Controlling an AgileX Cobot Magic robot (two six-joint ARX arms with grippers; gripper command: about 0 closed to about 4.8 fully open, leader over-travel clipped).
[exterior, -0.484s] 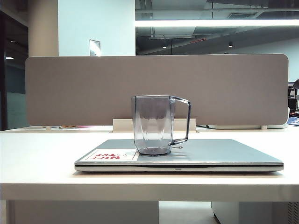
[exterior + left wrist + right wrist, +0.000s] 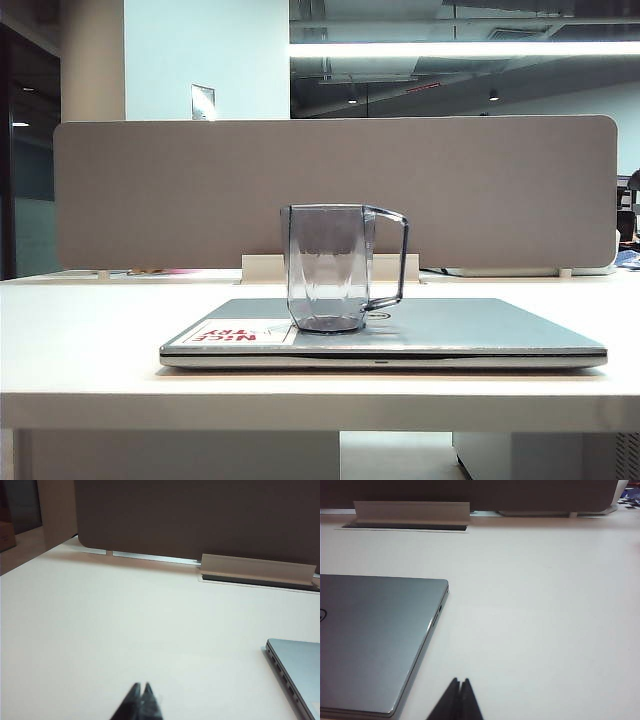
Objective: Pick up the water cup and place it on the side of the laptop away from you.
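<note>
Water cup standing upright on the closed laptop, both hands back over bare table.

The water cup (image 2: 328, 268) stands upright on the lid of the laptop (image 2: 450, 328), near the lid's middle, its squared loop handle turned to the right of the exterior view. Just beside its base on the left lies the white sticker (image 2: 238, 333) with red lettering. The laptop lies flat on the white table (image 2: 80, 330), with a grey divider panel (image 2: 150, 190) standing behind it. The left hand (image 2: 141, 691) hangs over bare table off the laptop's left edge, its fingers pressed together and holding nothing. The right hand (image 2: 459, 685) hangs just off the laptop's right edge, fingers likewise pressed together and empty.
</note>
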